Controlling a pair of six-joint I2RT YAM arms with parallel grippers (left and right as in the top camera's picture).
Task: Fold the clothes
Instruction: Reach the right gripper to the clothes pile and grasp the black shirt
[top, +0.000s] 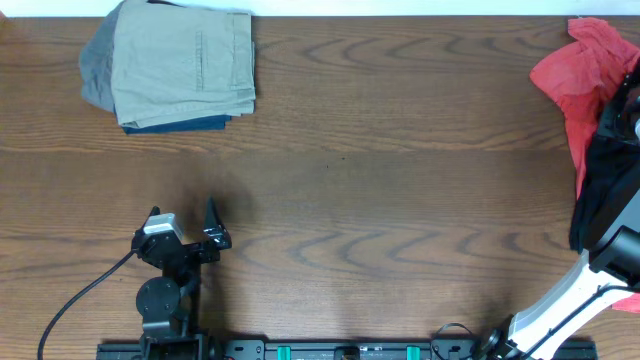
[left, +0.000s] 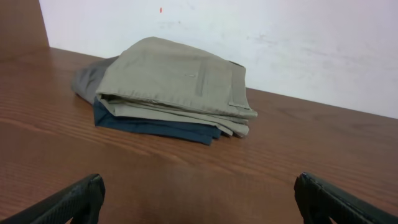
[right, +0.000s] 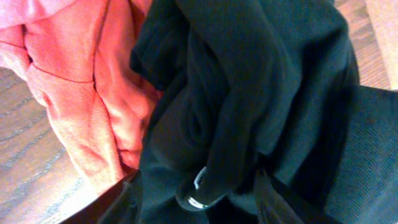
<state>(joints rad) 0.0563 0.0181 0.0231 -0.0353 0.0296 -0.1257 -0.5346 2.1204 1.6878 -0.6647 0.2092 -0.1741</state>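
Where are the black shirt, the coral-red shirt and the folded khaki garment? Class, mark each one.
black shirt (right: 267, 81), right wrist view, on its bunched middle folds.
coral-red shirt (top: 565, 75), overhead view, on its crumpled upper part.
folded khaki garment (top: 185, 65), overhead view, on its flat top face.

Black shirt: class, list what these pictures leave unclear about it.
- Overhead: the black shirt runs off the right edge; its outline is cut.
- Right wrist: bunched folds hide sleeves and collar.
- Right pincer: fabric fills it; grip unclear.
- Left wrist: shirt outside the view.
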